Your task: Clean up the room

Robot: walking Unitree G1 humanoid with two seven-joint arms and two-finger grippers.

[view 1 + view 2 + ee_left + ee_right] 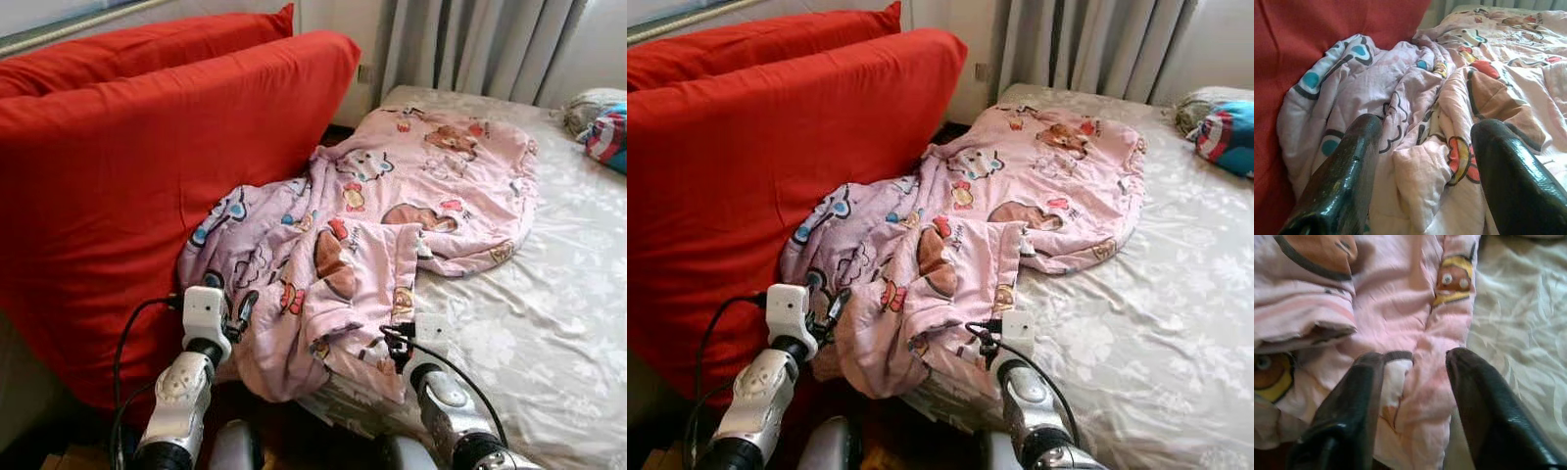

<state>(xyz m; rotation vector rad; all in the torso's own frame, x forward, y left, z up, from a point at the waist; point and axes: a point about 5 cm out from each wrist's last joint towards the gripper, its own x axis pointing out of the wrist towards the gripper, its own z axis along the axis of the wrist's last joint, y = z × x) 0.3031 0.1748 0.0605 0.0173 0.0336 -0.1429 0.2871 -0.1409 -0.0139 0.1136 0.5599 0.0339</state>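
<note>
Two claws are at the pink cartoon blanket (392,225), which I see crumpled across the bed (549,323) against the red cushion (127,166). My left claw (1422,161) and right claw (1413,382) both spread apart, straddling folds at its near edge.

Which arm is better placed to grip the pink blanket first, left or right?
Probably the right. The right gripper already has a fold of the pink blanket between its open jaws at the bed edge. The left gripper faces bunched fabric, less clearly enclosed.
</note>
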